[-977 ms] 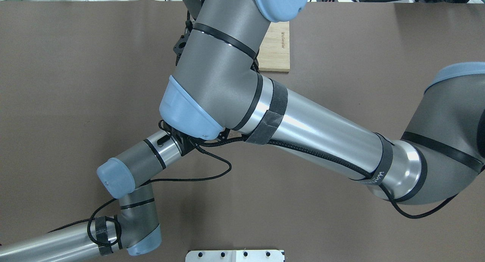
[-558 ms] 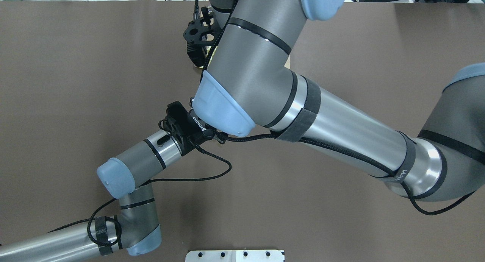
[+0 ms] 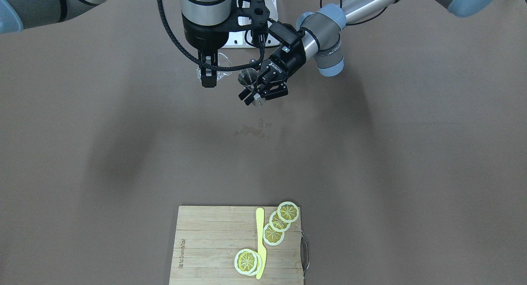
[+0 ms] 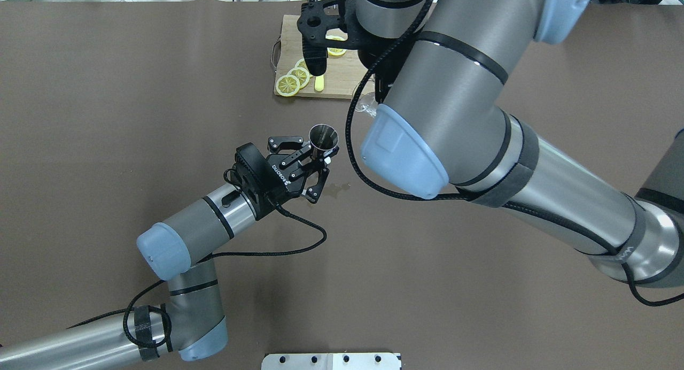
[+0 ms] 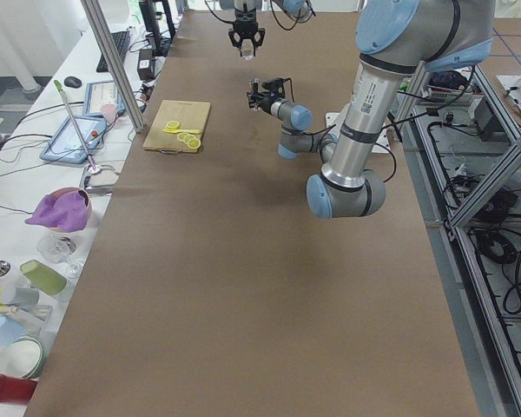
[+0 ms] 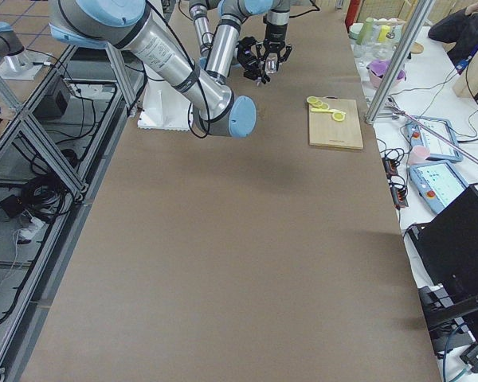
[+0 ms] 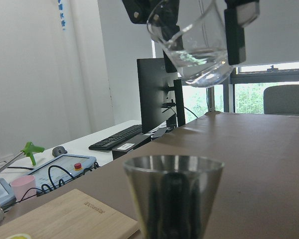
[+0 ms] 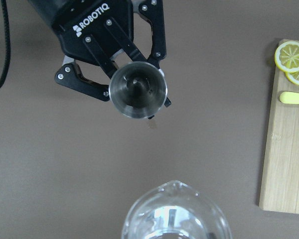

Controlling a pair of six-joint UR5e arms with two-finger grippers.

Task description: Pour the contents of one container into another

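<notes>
My left gripper [image 4: 319, 160] is shut on the narrow waist of a steel jigger [image 4: 323, 136], held upright above the table. In the right wrist view the jigger [image 8: 138, 90] looks empty, with black fingers [image 8: 97, 55] on either side. My right gripper [image 3: 208, 77] holds a clear glass pouring cup [image 3: 219, 67] higher up and beside the jigger [image 3: 248, 77], apart from it. In the left wrist view the glass cup [image 7: 194, 45] hangs tilted above the jigger [image 7: 172, 194] with a little clear liquid inside. Its spout [image 8: 173, 185] points toward the jigger.
A wooden cutting board [image 3: 206, 244] with lemon slices [image 3: 280, 225] and a yellow knife [image 3: 260, 239] lies at the table's far side. Small wet spots [image 3: 253, 130] mark the brown table below the jigger. A white base plate [image 4: 331, 361] sits at the near edge.
My right arm has swung up and to the right in the overhead view, uncovering the left gripper, the jigger and the cutting board. The left arm has stayed put.
</notes>
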